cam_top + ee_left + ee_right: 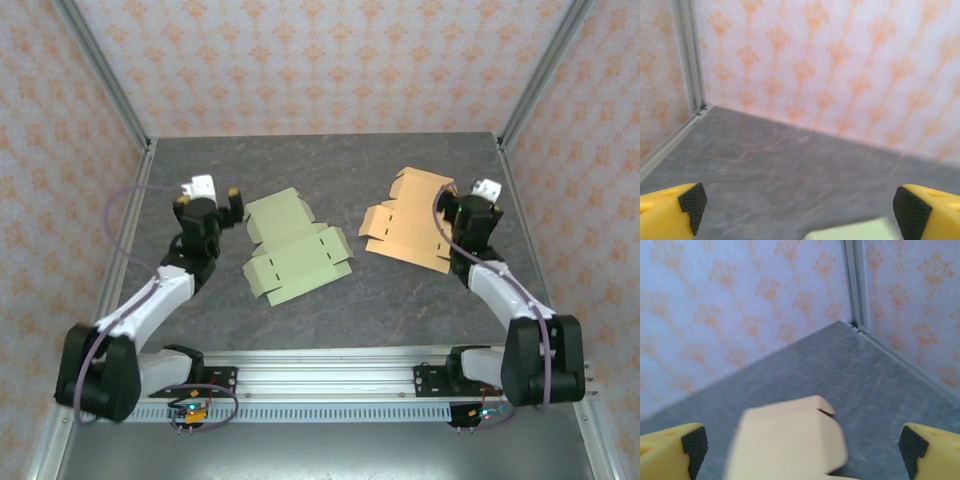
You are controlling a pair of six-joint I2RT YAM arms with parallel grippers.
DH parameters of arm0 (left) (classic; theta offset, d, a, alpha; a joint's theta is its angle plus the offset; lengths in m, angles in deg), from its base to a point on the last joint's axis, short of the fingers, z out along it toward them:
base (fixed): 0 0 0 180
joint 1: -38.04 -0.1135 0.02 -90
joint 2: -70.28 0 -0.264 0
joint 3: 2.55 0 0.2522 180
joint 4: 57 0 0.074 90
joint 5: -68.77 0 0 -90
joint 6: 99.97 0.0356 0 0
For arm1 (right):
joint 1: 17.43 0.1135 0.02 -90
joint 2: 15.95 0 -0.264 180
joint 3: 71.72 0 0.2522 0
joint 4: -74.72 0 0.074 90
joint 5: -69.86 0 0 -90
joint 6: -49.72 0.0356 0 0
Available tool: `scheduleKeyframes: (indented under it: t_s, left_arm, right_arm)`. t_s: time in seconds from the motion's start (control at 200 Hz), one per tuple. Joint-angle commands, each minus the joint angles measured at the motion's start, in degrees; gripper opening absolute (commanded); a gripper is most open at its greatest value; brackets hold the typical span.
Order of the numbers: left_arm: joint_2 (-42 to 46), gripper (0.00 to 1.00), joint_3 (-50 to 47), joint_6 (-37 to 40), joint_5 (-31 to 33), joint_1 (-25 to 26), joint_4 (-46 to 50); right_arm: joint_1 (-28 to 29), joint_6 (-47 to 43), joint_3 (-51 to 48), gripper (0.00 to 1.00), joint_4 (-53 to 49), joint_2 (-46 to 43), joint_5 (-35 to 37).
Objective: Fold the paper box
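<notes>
Top external, green paper box (296,250) beside spread left fingers (692,200), orange paper box (410,222) beside spread right fingers (694,447)

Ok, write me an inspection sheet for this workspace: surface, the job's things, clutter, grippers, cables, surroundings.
Surface: dark grey stone-look table, level.
Job's things: green cardboard sheet left of centre and orange cardboard sheet to the right, both lying flat and unfolded, apart from each other.
Clutter: nothing seen.
Grippers: left gripper open and empty, at the green sheet's left edge, with a corner of the sheet just below it. Right gripper open at the orange sheet's right edge, with nothing between its fingers.
Cables: purple cable looping off the left arm; another cable along the right arm.
Surroundings: walls papered in an orange pattern, metal posts at the corners.
</notes>
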Motion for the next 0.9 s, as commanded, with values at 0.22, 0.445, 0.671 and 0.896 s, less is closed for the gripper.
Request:
scheduleKeyframes:
  t_s: [0.22,0.445,0.671,0.896]
  left_arm:
    - [-8.82,1.00,0.83,-20.28,-30.05,0.17,26.33]
    - [-8.63,1.00,-6.10,-16.68,-27.16,0.66,24.10]
    - [-16.12,1.00,-7.02,-19.70,-29.97,1.40,18.44]
    - [-17.36,1.00,-6.73,-19.59,-28.46,1.45,18.47]
  right_arm:
    - [10.48,16.84,5.92,0.99,-10.84,15.49,-44.84]
    - [20.99,39.50,-8.48,0.99,2.62,16.11,-40.18]
    - [24.39,59.53,-12.98,0.91,21.55,20.28,-32.75]
    - [29.04,70.02,-11.57,0.81,26.51,22.86,-26.14]
